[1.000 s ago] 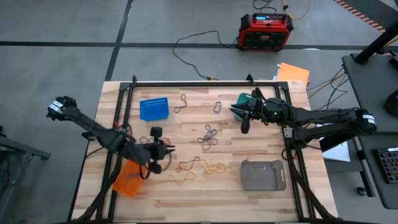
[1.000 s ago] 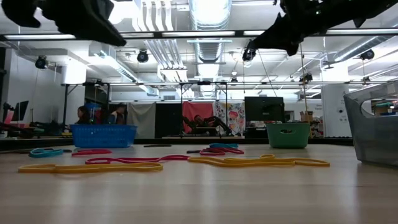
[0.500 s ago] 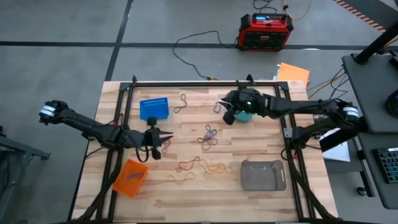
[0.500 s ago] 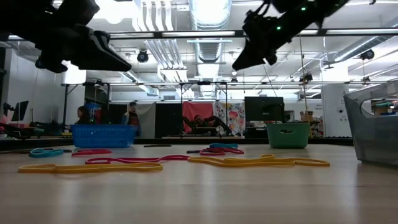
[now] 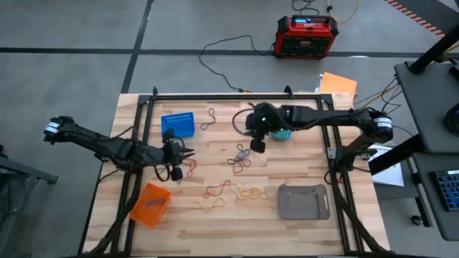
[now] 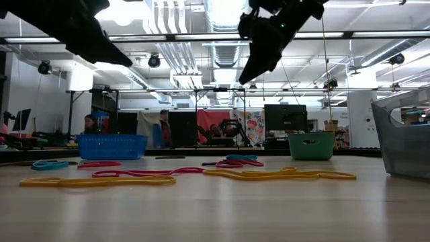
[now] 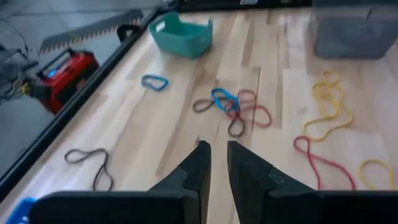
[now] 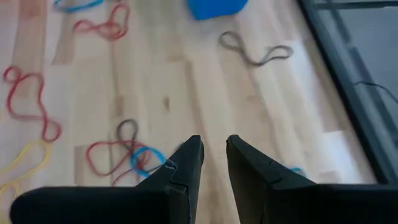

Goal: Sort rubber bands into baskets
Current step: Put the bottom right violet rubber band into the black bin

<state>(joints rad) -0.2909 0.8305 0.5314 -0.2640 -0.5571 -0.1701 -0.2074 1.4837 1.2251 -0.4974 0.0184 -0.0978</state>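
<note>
Rubber bands lie loose on the wooden table: a blue, red and grey cluster (image 5: 240,156), red and yellow ones (image 5: 229,192), a grey one (image 5: 209,118). The blue basket (image 5: 177,125) stands far left, the orange basket (image 5: 149,205) near left, and the grey basket (image 5: 303,201) near right. The teal basket (image 5: 282,132) is partly hidden under my right arm. My left gripper (image 5: 183,155) hovers shut and empty near the blue basket, above a red band (image 5: 191,167). My right gripper (image 5: 254,145) hovers slightly open and empty just right of the cluster (image 8: 134,155).
A black metal frame (image 5: 143,107) runs round the table's far and side edges. A red-and-black box (image 5: 307,36) with cables stands on the floor beyond the table. An orange sheet (image 5: 338,84) lies at the far right corner. Bare wood lies along the near edge.
My left gripper has gone from beside the orange basket toward the table's far edge, to a spot near the blue basket. My right gripper has swung from over the teal basket toward the table's left and lower, to beside the cluster of bands. The bands have kept still.
</note>
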